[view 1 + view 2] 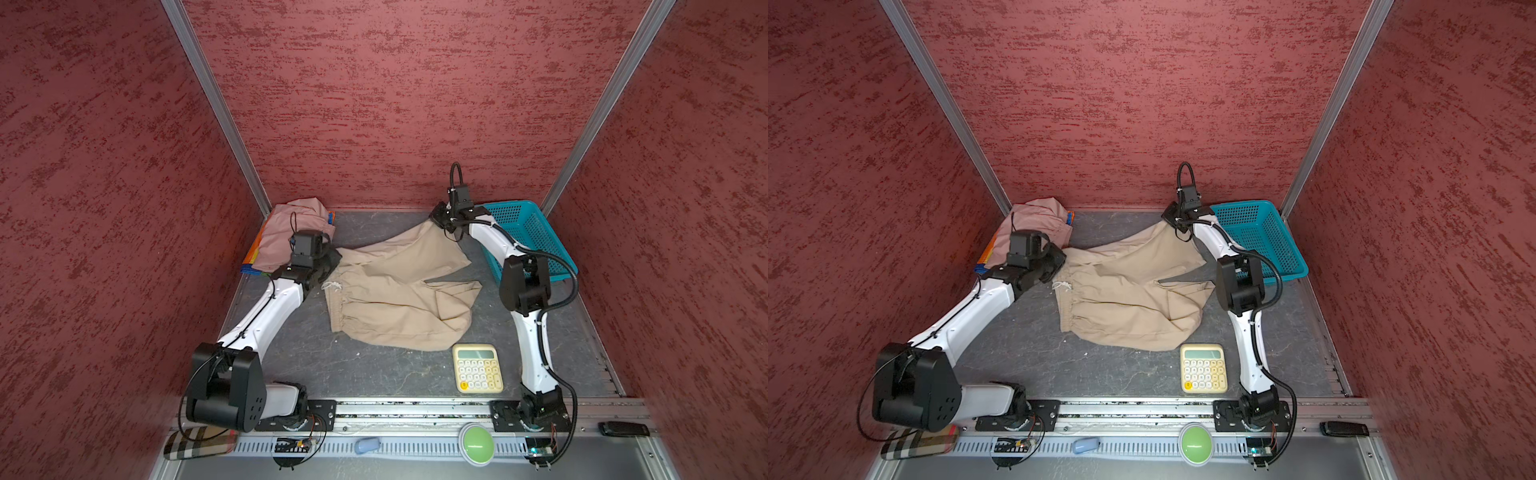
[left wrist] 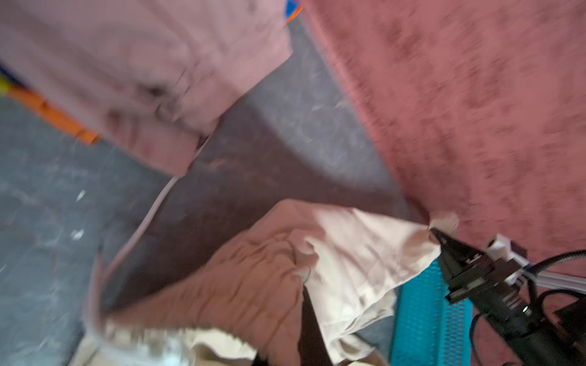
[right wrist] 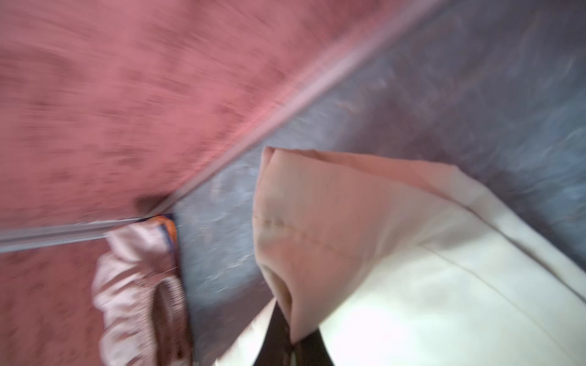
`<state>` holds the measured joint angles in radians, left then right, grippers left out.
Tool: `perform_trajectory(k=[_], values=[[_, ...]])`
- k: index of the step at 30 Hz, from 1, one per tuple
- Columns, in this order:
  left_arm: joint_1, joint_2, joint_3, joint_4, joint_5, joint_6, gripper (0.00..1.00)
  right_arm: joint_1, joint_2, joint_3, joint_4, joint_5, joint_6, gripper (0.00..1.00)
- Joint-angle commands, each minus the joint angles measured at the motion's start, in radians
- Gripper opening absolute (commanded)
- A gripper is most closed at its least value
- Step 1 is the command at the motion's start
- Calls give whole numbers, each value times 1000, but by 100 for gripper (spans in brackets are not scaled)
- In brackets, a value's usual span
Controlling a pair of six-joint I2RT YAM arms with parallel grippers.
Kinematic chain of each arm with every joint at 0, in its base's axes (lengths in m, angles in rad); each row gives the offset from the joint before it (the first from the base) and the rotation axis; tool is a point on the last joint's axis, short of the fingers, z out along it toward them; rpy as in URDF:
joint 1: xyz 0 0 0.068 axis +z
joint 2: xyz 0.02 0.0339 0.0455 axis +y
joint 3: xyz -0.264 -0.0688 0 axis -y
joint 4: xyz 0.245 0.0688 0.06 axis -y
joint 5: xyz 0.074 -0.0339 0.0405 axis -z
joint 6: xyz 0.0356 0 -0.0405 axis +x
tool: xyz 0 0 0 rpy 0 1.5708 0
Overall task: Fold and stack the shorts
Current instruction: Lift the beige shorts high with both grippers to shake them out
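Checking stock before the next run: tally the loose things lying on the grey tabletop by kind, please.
Shorts: 3 (beige shorts, pink shorts, rainbow shorts)
Basket: 1 (teal basket)
Calculator: 1 (yellow calculator)
Total: 5

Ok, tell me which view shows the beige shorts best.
Both top views: the beige shorts appear almost whole, from waist to both legs. The left wrist view gives the bunched waist and one leg, blurred. The right wrist view gives only one leg's hem end, blurred.
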<state>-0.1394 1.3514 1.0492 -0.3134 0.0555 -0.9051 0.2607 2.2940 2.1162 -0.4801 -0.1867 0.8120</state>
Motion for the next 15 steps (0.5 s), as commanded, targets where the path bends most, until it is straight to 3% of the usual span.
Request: perform_trajectory(k=[1, 8, 15], values=[[31, 17, 219, 91, 24, 99, 0, -29, -219, 96, 2, 22, -88, 0], [36, 26, 640, 0, 40, 186, 0, -92, -443, 257, -88, -24, -176, 0], [-91, -173, 741, -45, -85, 292, 0, -136, -618, 318, -126, -91, -245, 0]])
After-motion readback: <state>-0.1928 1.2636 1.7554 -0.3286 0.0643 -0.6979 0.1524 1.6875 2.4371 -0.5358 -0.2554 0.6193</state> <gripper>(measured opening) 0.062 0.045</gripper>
